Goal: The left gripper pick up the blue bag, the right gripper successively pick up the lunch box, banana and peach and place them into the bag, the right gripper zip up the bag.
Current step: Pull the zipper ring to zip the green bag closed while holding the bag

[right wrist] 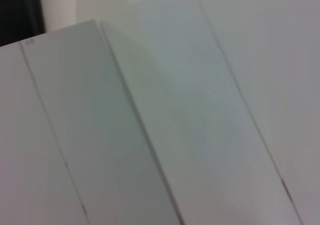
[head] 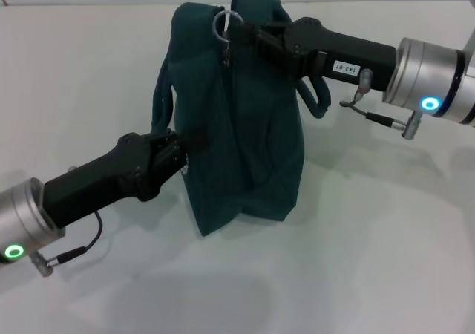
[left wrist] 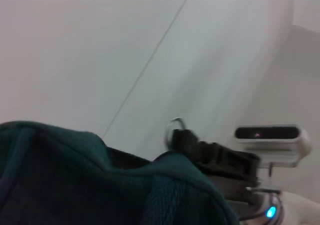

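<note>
While the blue bag [head: 241,119] stands upright on the white table [head: 371,260], both grippers have hold of it.

From the head camera, the left gripper [head: 180,154] reaches in from the near left, its fingers pinched closed on the fabric of the bag's left side, about halfway up. The right gripper [head: 249,35] comes in from the far right at the bag's top, fingers closed at the zipper next to the silver ring pull [head: 223,24], which stands up above the top edge. One padded handle [head: 159,100] hangs down the bag's left side and another [head: 315,100] droops on the right, under the right arm. The left wrist camera shows the bag's top edge [left wrist: 100,180] close up, with the ring pull [left wrist: 175,127] and the right gripper [left wrist: 187,140] just beyond it. The right wrist camera shows only pale panels.
</note>
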Tool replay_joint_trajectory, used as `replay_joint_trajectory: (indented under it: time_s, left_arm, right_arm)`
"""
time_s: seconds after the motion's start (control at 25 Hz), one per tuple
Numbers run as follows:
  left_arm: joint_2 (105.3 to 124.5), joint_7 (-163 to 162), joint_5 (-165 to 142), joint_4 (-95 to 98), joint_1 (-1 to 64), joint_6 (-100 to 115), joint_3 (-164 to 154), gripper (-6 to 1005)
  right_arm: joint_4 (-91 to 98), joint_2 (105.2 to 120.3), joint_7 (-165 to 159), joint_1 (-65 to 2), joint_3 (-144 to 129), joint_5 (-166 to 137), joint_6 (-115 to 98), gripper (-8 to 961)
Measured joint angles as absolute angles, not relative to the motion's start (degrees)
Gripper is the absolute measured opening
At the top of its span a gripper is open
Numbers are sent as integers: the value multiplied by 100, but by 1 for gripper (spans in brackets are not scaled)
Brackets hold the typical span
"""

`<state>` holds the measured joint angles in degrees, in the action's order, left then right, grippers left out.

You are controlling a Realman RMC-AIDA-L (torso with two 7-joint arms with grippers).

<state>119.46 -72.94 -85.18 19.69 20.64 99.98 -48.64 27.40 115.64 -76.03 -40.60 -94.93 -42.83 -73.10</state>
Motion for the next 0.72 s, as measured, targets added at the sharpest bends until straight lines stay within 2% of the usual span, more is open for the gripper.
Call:
replay_joint_trajectory:
  time_s: [0.72]
  left_arm:
    - [11932,-7081,-8827,1968,1783,10435,-4887,54]
  right_arm:
    - [2593,11566,-7651,-4094,-9182,-4279,-7055,13]
